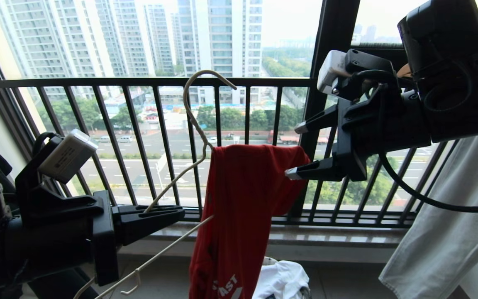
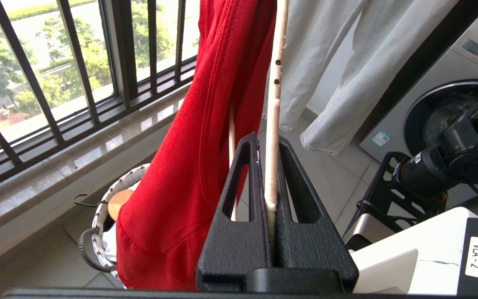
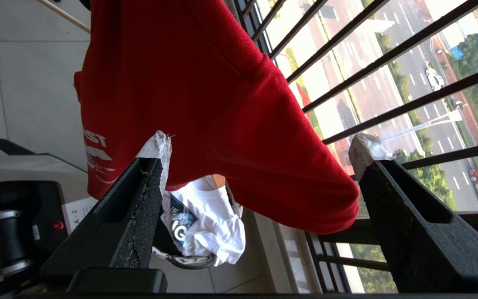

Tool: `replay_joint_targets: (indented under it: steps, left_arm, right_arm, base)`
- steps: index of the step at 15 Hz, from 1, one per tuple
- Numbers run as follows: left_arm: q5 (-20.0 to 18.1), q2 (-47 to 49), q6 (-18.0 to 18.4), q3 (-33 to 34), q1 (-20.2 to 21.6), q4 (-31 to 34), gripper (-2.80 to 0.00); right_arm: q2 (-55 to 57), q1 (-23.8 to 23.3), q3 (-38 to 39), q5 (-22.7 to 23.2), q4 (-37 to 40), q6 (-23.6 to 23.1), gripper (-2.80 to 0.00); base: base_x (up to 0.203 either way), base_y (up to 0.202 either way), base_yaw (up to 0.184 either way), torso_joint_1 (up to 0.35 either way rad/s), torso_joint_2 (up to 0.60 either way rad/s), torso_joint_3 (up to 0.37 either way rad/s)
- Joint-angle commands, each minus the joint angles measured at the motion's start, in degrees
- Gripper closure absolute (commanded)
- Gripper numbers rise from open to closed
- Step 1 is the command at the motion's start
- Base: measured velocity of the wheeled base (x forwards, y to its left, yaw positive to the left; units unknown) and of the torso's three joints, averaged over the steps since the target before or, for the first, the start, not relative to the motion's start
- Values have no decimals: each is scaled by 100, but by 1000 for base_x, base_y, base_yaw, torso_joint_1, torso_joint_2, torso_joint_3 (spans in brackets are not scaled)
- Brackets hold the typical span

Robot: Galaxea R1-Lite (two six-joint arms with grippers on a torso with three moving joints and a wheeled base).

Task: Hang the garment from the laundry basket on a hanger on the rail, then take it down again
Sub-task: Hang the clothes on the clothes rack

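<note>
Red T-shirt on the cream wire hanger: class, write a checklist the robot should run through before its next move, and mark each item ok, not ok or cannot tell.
1. Left end effector shut on the hanger: ok.
2. Right end effector open, off the red T-shirt: ok.
3. T-shirt draped over one hanger arm: ok.
4. T-shirt on both hanger arms: not ok; it hangs bunched on one side.
5. Hanger hook on the rail: not ok; the hook is free in front of the window railing.
6. Rail position: cannot tell, not in view.
</note>
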Motion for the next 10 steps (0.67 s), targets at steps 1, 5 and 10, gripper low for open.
replay_joint_targets:
  steps: [1,5,10]
  left_arm:
    - [-13,-35,-8,42,-104,-8,0]
    - [-13,-62,10,138,-147,-69,0]
    - [-5,-88,18,121,-146,-87,0]
  right_arm:
    - [478,66,-392,186,39,-64,-280]
    - [808,363,-571,334,48,-194,-280]
    - [840,667,-535,511,337,-186,-280]
  base:
    - [0,0,0,0,0,0]
    - [0,0,0,0,0,0]
    - [0,0,0,0,0,0]
